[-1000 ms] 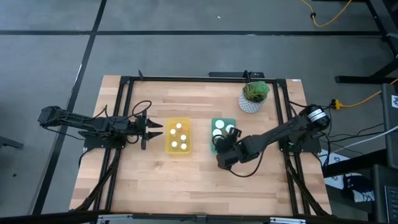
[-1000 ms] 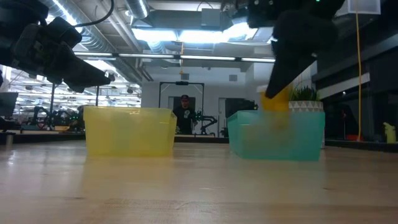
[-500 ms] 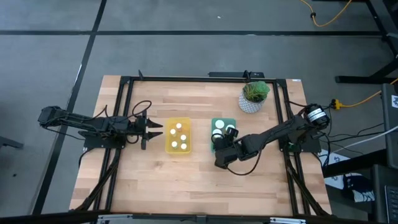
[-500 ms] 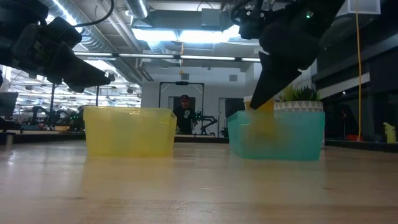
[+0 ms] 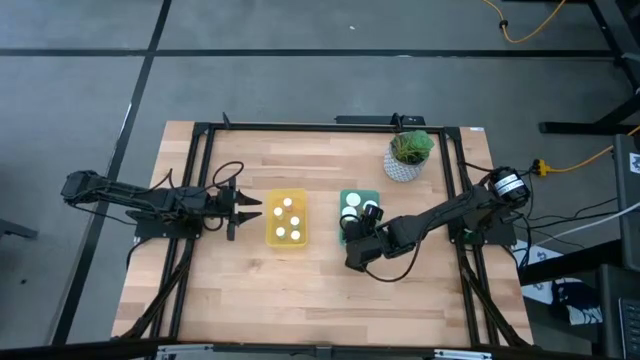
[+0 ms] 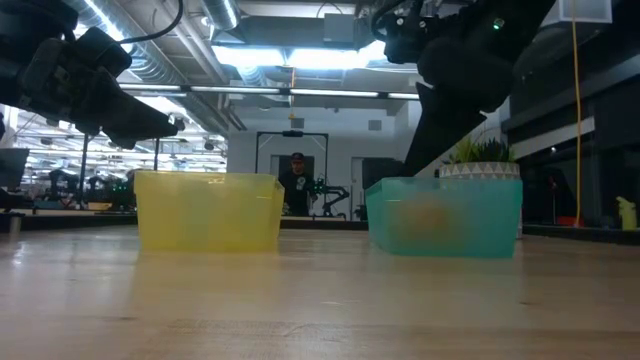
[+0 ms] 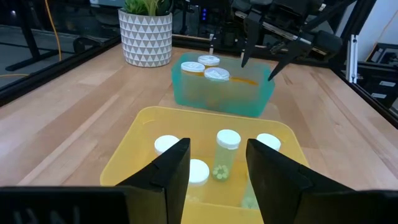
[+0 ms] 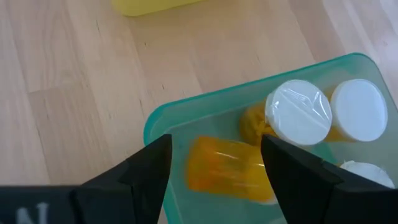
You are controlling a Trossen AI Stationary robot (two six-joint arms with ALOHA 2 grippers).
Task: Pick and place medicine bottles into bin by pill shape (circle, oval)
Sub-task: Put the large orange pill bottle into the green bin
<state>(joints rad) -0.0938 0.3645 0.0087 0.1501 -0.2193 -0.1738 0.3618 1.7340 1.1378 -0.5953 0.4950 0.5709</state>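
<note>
Wooden table [image 5: 250,290] — seen from above with a black frame around it and an arm at each side.

Yellow bin [image 5: 287,218] — set left of centre. Five white-capped medicine bottles [image 7: 227,153] are counted in it in the high view; the one marked stands upright with pale pills showing through its body.

Green bin [image 5: 352,200] — set just right of the yellow bin, apart from it. Three upright bottles with white caps [image 8: 298,113] are grouped at one end, with orange bodies visible under the caps. An orange bottle [image 8: 227,168] is seen lying on its side on the floor of the bin near the corner closest to the yellow bin.

Right gripper [image 8: 214,168] — held over the near end of the green bin, directly above the lying orange bottle. Its fingers [image 8: 144,168] are spread to either side of the bottle and are not pressed against it; the bottle is released.

Left gripper [image 5: 248,208] — waiting just left of the yellow bin, pointed toward it. Its fingers [image 7: 171,168] are parted and nothing is held between them.

White pot with a green plant [image 5: 408,155] — placed at the far right of the table, behind the green bin.

Person [image 6: 294,186] — seen in the low view, in the room beyond the table.
</note>
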